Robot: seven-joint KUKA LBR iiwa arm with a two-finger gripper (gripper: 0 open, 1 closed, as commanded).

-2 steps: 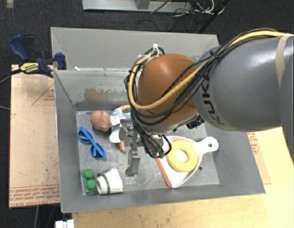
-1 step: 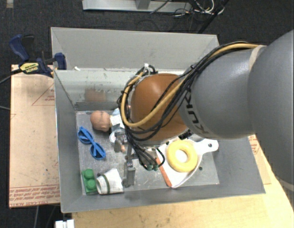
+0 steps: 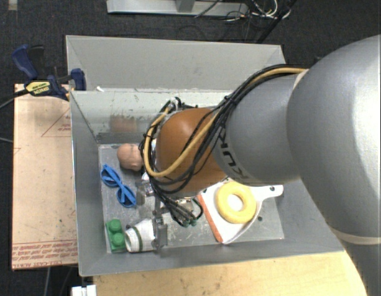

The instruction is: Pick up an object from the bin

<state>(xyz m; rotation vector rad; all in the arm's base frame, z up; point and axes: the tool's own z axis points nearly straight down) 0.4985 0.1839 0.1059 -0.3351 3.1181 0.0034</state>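
The claw, open or closed I cannot tell, may shove the white-and-green bottle just beside it against the bin wall

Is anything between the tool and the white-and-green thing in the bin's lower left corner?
Nothing visible does. The tool sits right beside the white-and-green thing, at its right end; the blue sunglasses lie apart, farther back.

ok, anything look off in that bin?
Nothing stands out: no spill, no visible damage. The white and green bottle lies on its side in the bin's lower left corner as the camera view shows it, beside the tool. The yellow ring rests on a white and orange flat piece. Ordinary loose clutter.
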